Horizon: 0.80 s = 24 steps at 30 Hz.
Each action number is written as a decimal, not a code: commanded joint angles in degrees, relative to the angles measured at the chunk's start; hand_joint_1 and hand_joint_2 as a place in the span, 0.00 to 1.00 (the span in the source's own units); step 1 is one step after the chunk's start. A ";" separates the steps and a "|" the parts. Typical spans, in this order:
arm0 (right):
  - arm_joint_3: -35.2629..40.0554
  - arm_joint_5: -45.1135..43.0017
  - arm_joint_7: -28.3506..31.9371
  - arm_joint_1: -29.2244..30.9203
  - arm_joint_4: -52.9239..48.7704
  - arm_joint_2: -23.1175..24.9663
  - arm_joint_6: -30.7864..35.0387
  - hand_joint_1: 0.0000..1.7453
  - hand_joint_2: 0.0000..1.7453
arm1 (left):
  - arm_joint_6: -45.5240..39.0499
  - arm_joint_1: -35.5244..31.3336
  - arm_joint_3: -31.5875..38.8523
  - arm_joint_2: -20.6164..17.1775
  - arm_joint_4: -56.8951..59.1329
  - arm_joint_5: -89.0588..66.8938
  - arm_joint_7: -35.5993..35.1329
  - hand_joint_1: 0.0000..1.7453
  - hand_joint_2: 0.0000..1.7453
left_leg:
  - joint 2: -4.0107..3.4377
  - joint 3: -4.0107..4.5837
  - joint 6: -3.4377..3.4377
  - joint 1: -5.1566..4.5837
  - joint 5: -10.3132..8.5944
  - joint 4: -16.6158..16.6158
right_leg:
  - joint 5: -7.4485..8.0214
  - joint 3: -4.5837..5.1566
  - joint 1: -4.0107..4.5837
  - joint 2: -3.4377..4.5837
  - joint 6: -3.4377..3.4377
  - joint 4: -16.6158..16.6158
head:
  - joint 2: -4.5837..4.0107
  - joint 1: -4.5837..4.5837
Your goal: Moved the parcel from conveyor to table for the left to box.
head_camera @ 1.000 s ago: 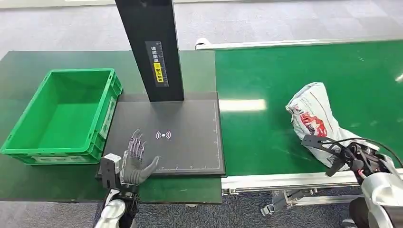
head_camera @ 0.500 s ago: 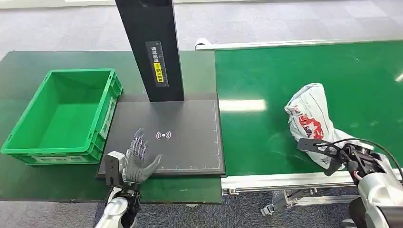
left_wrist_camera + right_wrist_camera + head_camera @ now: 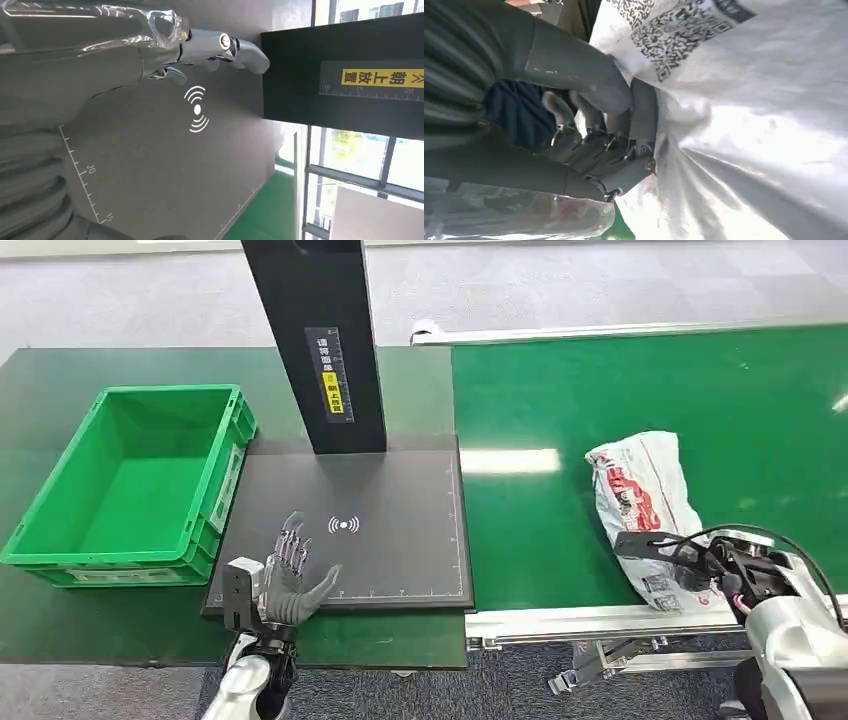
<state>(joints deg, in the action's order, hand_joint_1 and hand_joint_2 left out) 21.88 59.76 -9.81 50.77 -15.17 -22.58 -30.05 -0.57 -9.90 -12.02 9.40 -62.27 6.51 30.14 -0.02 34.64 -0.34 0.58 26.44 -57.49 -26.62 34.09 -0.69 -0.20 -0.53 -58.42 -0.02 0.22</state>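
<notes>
- On the green conveyor (image 3: 560,390) lies the white parcel (image 3: 640,495), near its front edge.
- The right hand (image 3: 705,565) grips the parcel's near end.
- The left hand (image 3: 285,575) floats over the black mat (image 3: 390,490), fingers spread, holding nothing.

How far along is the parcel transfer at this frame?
Nothing is delivered yet. In hand: the right robot hand grips the near end of the white plastic mailer parcel, which lies on the green conveyor belt. Left to do: carry it onto the black scanning mat, where the left robot hand waits open, then box it in the empty green plastic crate.
</notes>
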 commanded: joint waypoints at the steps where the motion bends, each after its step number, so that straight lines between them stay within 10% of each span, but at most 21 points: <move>1: 1.74 -0.09 0.36 2.17 1.98 1.31 -0.67 1.00 1.00 | 0.00 -0.30 -0.12 -0.52 0.98 -0.07 -0.34 0.00 1.00 | -0.07 -0.05 0.00 -0.02 0.01 0.03 | 0.01 -0.02 -0.02 0.07 0.02 0.02 | 0.00 0.02; 21: 3.53 0.01 4.97 1.60 1.96 2.02 -3.53 1.00 1.00 | -0.11 -1.32 -0.33 -0.53 3.28 0.27 -0.19 0.00 1.00 | -0.08 -0.16 0.00 -0.01 0.00 0.10 | 0.02 -0.11 -0.01 0.08 0.05 0.10 | 0.00 0.00; 22: -3.76 -6.72 9.31 -0.05 -3.78 3.56 3.90 0.56 1.00 | -2.35 0.72 1.12 -0.34 0.49 0.64 1.11 0.00 1.00 | -0.08 -0.21 0.00 -0.03 0.00 0.13 | 0.02 -0.15 -0.02 0.09 0.05 0.12 | 0.00 0.00; 23: -7.06 -5.41 8.17 2.29 -2.85 6.55 25.50 0.04 1.00 | -2.34 4.47 1.14 -1.50 -5.85 0.77 -0.65 0.00 1.00 | -0.11 -0.21 0.01 -0.02 0.01 0.13 | 0.03 -0.15 -0.01 0.12 0.05 0.13 | 0.02 0.02; 24: -8.33 -6.25 7.65 3.76 -3.35 8.17 33.62 0.00 1.00 | -2.07 6.91 1.34 -2.13 -9.65 0.83 -1.53 0.00 1.00 | -0.30 -0.15 -0.01 -0.02 0.06 0.06 | 0.03 -0.02 -0.02 0.30 0.04 0.04 | 0.00 0.00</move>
<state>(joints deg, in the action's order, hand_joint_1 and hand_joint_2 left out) 24.22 59.83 -4.79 50.68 -15.19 -22.23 -32.66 -0.72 -9.95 -11.69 9.53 -62.23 6.56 30.14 -0.03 34.65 -0.34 0.58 26.44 -57.48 -26.62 34.08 -0.69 -0.20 -0.53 -58.42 -0.02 0.22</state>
